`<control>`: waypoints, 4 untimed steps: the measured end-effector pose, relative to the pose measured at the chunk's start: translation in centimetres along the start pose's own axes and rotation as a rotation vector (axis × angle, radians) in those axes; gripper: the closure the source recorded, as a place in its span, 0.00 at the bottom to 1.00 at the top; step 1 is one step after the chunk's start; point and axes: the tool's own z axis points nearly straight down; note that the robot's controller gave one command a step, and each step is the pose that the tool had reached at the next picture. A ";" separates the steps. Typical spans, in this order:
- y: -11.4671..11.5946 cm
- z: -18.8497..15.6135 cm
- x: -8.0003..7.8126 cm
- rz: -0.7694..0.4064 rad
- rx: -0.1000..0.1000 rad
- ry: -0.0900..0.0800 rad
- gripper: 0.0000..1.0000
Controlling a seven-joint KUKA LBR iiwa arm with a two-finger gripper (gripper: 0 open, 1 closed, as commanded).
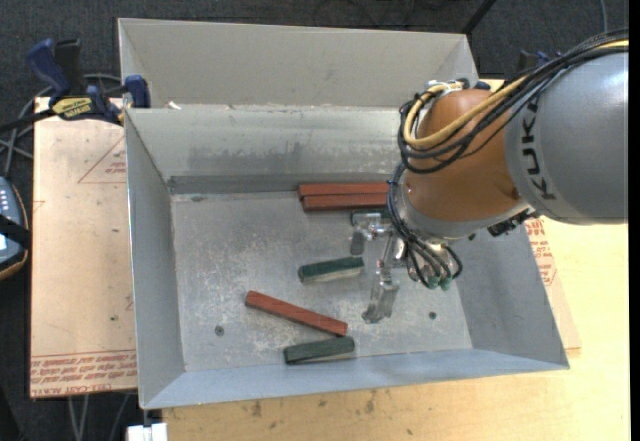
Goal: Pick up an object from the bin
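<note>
My gripper (369,272) hangs below the orange cover at the middle right of the bin floor. Its fingers stand apart: one fingertip (377,309) points toward the front wall, the other sits farther back. A dark green flat block (331,270) lies just left of the gripper, its right end reaching in between the two fingers. A red-brown stick (296,313) lies aslant in front of the green block. Nothing is lifted off the floor.
Two long red-brown bars (343,196) lie side by side against the back wall, partly under the arm. A second dark green block (319,352) rests at the front wall. The arm's orange cover and cables hang over the bin's right side.
</note>
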 end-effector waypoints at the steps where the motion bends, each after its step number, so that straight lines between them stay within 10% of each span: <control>1: 0.0 0.0 0.0 0.000 0.000 0.000 0.00; 2: 0.6 6.1 -4.6 -0.064 0.000 -0.010 0.00; 3: 0.6 9.3 -5.7 -0.056 -0.001 0.001 0.00; 4: 1.1 5.3 -5.2 -0.053 0.000 0.000 0.00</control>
